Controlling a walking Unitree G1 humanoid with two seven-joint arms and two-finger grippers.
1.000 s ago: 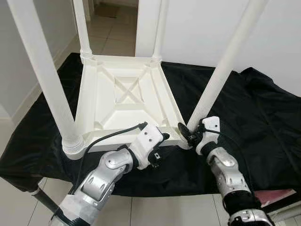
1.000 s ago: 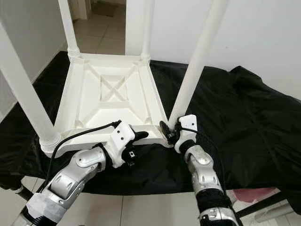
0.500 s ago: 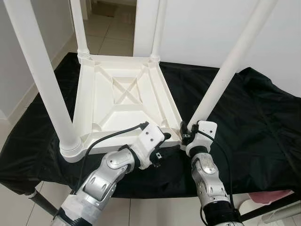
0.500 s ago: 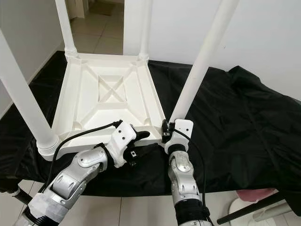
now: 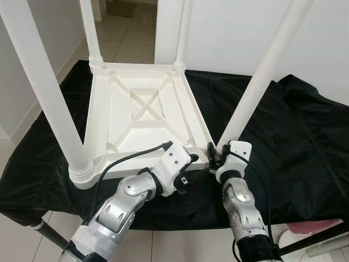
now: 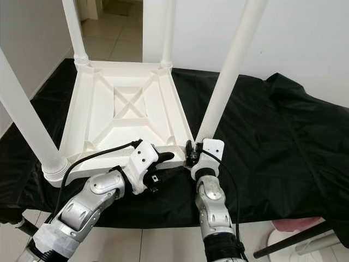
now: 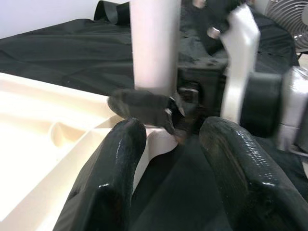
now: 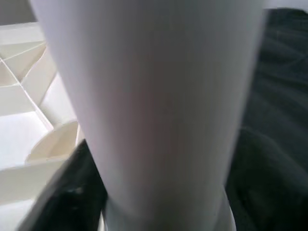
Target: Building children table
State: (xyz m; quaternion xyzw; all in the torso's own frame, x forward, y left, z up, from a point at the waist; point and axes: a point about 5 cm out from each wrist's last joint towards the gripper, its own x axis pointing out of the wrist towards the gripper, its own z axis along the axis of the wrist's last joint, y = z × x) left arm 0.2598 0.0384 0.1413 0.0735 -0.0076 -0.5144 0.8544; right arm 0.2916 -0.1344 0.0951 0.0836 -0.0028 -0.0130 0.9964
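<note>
Head views: upturned tabletop (image 5: 144, 117) on black cloth (image 5: 289, 131), right gripper (image 5: 214, 158) pinching near-right leg (image 5: 256, 82) at its base, 5 o'clock corner—keep leg plumb, twist w/o jerking; left wrist: left gripper (image 7: 168, 159) spread, steady that corner; right wrist: leg (image 8: 149, 106) close.

Upturned white tabletop (image 5: 144, 112): you have one, lying underside up on the surface.
White legs: you can count four: near left (image 5: 46, 90), far left (image 5: 90, 30), far right (image 5: 183, 30), near right (image 5: 262, 73).
Black cloth (image 5: 289, 142): one, covering the surface.
Tools: two, the left tool (image 5: 188, 166) and the right tool (image 5: 214, 158).
Black fingers per tool: two.
</note>
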